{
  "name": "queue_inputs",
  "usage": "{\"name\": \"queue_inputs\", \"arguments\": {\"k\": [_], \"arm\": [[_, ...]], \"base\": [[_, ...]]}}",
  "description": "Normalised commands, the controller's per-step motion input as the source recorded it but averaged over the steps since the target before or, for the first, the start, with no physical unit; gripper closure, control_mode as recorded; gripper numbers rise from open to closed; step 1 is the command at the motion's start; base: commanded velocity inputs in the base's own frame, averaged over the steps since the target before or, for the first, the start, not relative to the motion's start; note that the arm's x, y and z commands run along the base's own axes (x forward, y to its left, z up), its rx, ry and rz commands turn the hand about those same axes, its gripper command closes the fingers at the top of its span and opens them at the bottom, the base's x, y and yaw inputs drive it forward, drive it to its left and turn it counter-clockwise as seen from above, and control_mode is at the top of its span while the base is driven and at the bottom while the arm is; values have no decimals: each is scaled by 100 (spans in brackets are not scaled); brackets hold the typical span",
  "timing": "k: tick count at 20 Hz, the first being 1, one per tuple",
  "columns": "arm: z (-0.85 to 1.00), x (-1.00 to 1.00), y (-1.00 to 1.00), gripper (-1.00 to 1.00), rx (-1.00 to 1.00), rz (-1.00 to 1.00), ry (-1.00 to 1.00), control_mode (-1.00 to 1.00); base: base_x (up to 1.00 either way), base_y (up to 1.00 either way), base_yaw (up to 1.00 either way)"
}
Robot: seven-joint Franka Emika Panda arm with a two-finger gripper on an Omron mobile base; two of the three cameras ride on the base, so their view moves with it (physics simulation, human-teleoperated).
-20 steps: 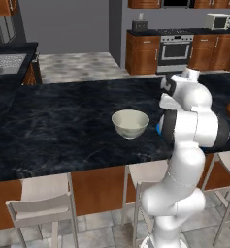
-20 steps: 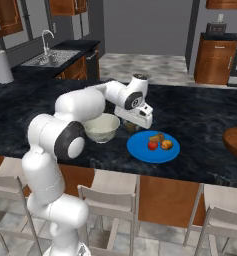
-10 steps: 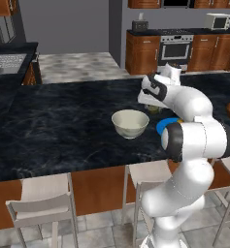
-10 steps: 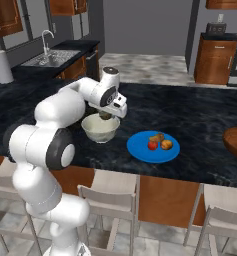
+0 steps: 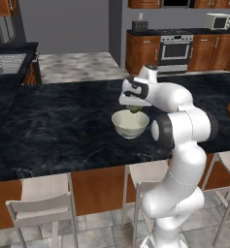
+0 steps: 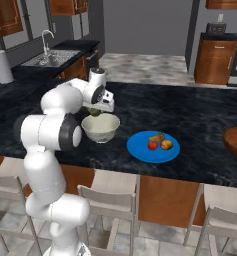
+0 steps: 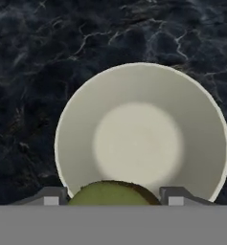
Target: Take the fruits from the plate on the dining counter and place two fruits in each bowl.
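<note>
The gripper is seen closed around the dark green fruit, which is pinched between the two fingertips and hangs directly above the cream-white bowl. In the hand view the bowl's pale, bare interior is spread out straight ahead of the held fruit, so the drop appears to be a matter of release along the gripper's own axis, with little or no sideways travel. From the left base view the gripper is poised just over the bowl, the fruit clear of the rim. Well to the robot's right on the dining counter the blue plate is seen bearing the red fruit, the orange fruit and the tan fruit. Part of a brown round object is seen further right.
</note>
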Motion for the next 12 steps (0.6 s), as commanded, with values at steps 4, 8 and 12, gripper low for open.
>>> {"name": "queue_inputs", "arguments": {"k": [4, 8, 12], "arm": [[-24, 7, 0, 100, -1, 8, 14, -100], [-31, 0, 0, 100, -8, 7, 27, -100], [-46, 8, 0, 100, -11, 10, 24, -100]], "base": [[0, 0, 0], [0, 0, 0], [0, 0, 0]]}}
